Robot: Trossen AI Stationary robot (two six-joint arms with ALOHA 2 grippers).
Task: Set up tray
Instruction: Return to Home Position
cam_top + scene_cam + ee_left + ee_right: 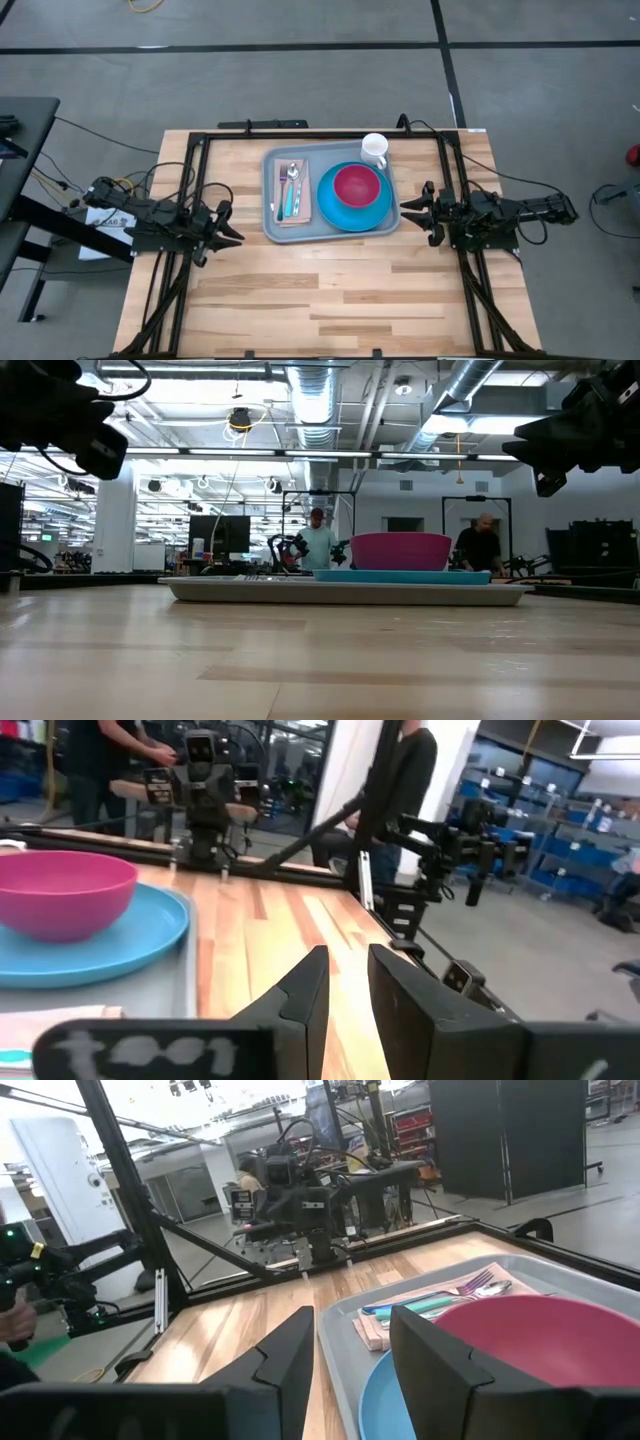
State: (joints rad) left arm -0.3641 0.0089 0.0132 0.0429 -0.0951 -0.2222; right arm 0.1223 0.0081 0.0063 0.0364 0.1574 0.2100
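The grey-blue tray (272,170) lies flat on the far middle of the wooden table; it also shows in the low view (340,593). A tan napkin (300,212) on the tray's left half carries a fork and a spoon (291,190). On its right half a magenta bowl (357,184) stands in a round blue plate (340,212). A white mug (374,148) stands at the tray's far right corner. My left gripper (233,224) (346,962) hovers open left of the tray. My right gripper (410,217) (350,1325) hovers open right of it.
A black frame (300,133) runs along the table's far edge and down both sides under the arms. Bare wood (330,300) stretches from the tray to the near edge. People stand in the room beyond the table (318,540).
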